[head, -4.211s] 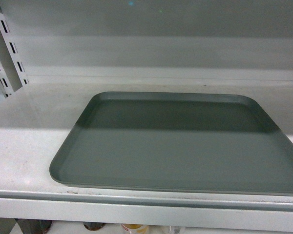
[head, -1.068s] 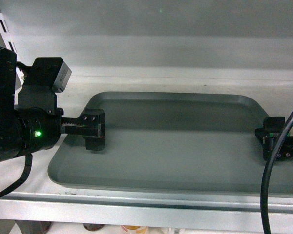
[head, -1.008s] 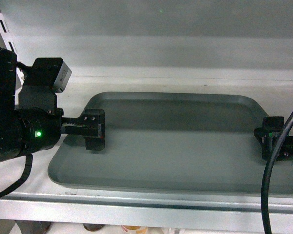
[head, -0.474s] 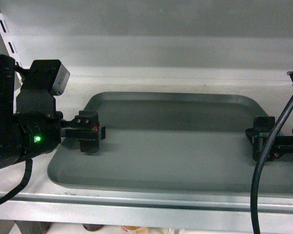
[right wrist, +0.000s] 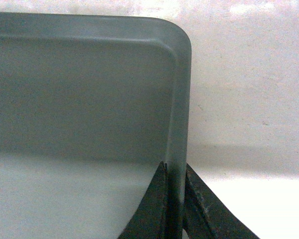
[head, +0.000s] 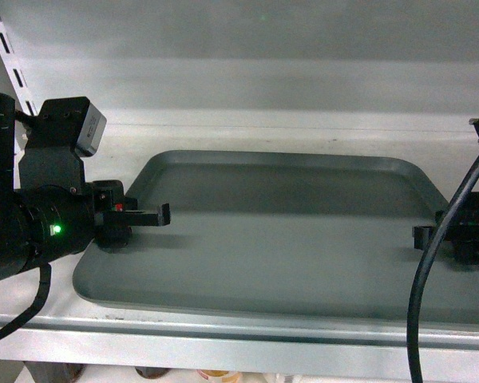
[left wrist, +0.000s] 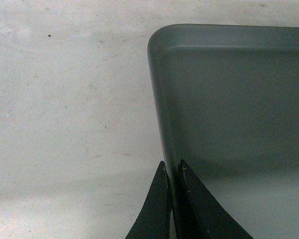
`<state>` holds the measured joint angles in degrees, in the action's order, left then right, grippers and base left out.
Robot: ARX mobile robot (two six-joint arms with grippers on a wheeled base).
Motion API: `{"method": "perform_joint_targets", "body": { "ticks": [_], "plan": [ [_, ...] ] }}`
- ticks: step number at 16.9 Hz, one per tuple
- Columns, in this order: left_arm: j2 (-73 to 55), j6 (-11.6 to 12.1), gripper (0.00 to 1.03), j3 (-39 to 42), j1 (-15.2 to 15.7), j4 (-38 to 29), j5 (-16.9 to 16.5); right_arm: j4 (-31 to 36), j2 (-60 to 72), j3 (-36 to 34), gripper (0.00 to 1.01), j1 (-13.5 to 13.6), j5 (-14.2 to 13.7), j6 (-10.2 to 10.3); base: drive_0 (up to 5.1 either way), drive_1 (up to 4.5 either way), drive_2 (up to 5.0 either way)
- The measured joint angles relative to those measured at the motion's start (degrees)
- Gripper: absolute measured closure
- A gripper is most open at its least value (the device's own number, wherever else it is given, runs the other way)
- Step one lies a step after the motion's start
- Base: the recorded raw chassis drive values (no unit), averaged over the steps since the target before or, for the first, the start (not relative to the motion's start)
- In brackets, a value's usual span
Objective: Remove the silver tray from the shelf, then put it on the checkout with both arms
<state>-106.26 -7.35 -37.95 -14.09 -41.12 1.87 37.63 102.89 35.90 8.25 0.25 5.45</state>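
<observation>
Tray [head: 279, 239] on shelf [head: 223, 339]; left claw [left wrist: 173, 209], right claw [right wrist: 175, 209] pinching side rims. Grasp step; next: level joint lift.

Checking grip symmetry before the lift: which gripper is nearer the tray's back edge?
Neither clearly. The left gripper pinches the silver tray's left rim and the right gripper its right rim, both about midway along the sides.
</observation>
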Motion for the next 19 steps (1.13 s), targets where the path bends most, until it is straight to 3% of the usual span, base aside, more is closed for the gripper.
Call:
{"method": "perform_joint_targets", "body": {
  "ticks": [2,4,12,19],
  "plan": [
    [0.0,-0.2,0.99,0.1,0.1,-0.2,-0.1,0.0,-0.3,-0.1,0.98,0.0,-0.2,3.9,0.0,0.00,0.0],
    [0.2,-0.2,0.99,0.4,0.3,-0.2,-0.2,-0.7,-0.9,-0.2,0.98,0.0,-0.3,4.6,0.0,0.00,0.0],
    [7.8,-0.2,0.99,1.9,0.0,6.8,0.0,-3.8,-10.2,-1.6,0.98,1.9,-3.3,4.9,0.0,0.00,0.0],
    [17.7,0.4,0.99,-0.1,-1.2,14.3,0.7,-9.5,-17.6,-0.6,0.98,1.4,-4.3,5.0,0.0,0.00,0.0]
  ]
}}
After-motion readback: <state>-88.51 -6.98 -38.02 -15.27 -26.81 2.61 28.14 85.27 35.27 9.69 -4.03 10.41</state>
